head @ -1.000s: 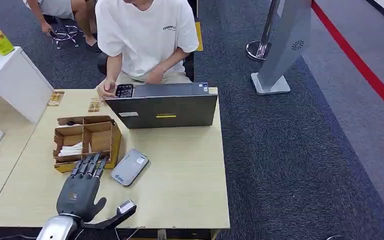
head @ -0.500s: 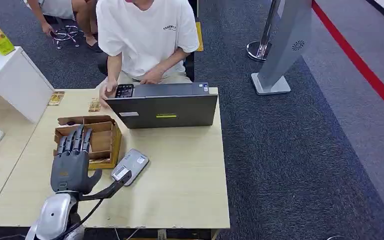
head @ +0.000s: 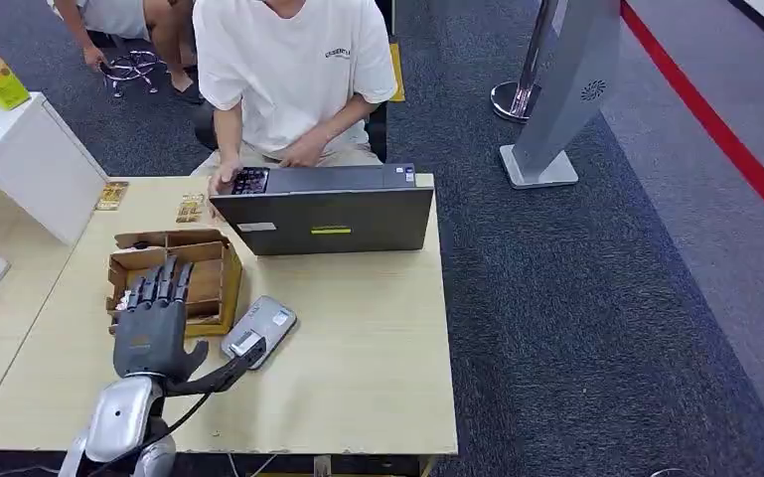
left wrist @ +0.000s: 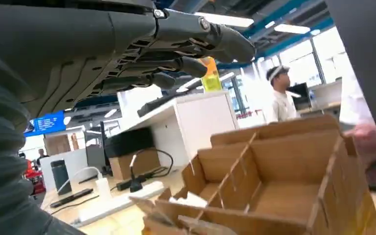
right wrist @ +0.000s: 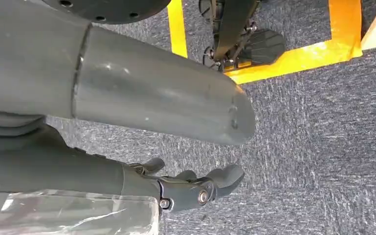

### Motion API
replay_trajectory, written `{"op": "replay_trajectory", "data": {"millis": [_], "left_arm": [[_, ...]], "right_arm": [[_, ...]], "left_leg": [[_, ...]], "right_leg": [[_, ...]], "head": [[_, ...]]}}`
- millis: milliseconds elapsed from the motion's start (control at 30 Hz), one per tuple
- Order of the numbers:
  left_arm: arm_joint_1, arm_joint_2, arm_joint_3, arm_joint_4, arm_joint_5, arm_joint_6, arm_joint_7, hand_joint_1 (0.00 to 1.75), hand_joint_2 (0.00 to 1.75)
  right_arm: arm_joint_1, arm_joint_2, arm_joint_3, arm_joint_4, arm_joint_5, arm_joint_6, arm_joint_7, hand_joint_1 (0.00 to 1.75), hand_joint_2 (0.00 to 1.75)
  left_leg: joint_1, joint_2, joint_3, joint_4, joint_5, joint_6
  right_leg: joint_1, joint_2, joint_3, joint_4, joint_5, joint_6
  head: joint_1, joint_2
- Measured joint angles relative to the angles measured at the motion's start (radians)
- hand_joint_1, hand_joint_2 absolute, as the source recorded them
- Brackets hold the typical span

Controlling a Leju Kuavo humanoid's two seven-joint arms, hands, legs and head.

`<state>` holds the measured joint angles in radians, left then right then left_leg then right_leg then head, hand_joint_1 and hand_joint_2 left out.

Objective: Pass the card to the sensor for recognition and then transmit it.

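Head view: left hand [head: 156, 323], fingers spread and empty, has moved forward over the box [head: 214, 283]; cards [head: 142, 297] still inside, reader [head: 259, 331] beside it. Pick not started. Right hand [right wrist: 190, 188] hangs, open, empty.

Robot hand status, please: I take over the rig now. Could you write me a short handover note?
Left robot hand: open, fingers spread over the cardboard box, holding nothing.
Right robot hand: hangs over the carpet, fingers open, holding nothing that I can see.
Cards: white ones lie in a box compartment.
Sensor: grey, flat on the table beside the box.
Done: nothing yet. Left: pick a card, present it to the sensor, pass it on.
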<state>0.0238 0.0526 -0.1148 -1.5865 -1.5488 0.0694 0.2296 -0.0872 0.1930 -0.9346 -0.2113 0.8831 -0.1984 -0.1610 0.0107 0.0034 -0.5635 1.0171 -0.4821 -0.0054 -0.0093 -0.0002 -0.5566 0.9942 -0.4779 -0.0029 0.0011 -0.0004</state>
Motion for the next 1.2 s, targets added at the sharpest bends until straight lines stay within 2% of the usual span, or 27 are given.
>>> {"op": "replay_trajectory", "data": {"millis": [200,500,533,800,1200], "left_arm": [[0.009,-0.003,0.013,0.022,0.0,-0.008,0.007,0.0,1.75],[0.004,-0.003,0.05,0.032,0.0,0.022,0.03,0.0,1.75],[0.001,-0.003,0.053,0.034,0.0,0.024,0.032,0.0,1.75],[-0.024,0.006,0.058,0.063,0.0,0.046,0.063,0.0,1.75],[-0.062,0.016,0.058,0.119,0.0,0.046,0.075,0.0,1.75]], "right_arm": [[0.0,0.0,-0.001,0.0,0.009,0.002,-0.002,0.0,0.0],[0.0,0.0,-0.001,0.0,0.027,0.008,-0.002,0.0,0.0],[0.0,0.0,-0.001,0.0,0.029,0.009,-0.002,0.0,1.75],[0.0,0.0,-0.001,0.0,0.052,0.013,0.002,0.0,1.75],[0.0,0.0,-0.001,0.0,0.066,0.017,0.002,0.0,1.75]], "left_leg": [[0.0,0.0,0.0,0.0,0.0,0.0],[0.0,0.0,0.0,0.0,0.0,0.0],[0.0,0.0,0.0,0.0,0.0,0.0],[0.0,0.0,0.0,0.0,0.0,0.0],[0.0,0.0,0.0,0.0,0.0,0.0]], "right_leg": [[0.0,0.0,0.0,0.0,0.0,0.0],[0.0,0.0,0.0,0.0,0.0,0.0],[0.0,0.0,0.0,0.0,0.0,0.0],[0.0,0.0,0.0,0.0,0.0,0.0],[0.0,0.0,0.0,0.0,0.0,0.0]], "head": [[0.0,0.0],[0.0,0.0],[0.0,0.0],[0.0,0.0],[0.0,0.0]]}}
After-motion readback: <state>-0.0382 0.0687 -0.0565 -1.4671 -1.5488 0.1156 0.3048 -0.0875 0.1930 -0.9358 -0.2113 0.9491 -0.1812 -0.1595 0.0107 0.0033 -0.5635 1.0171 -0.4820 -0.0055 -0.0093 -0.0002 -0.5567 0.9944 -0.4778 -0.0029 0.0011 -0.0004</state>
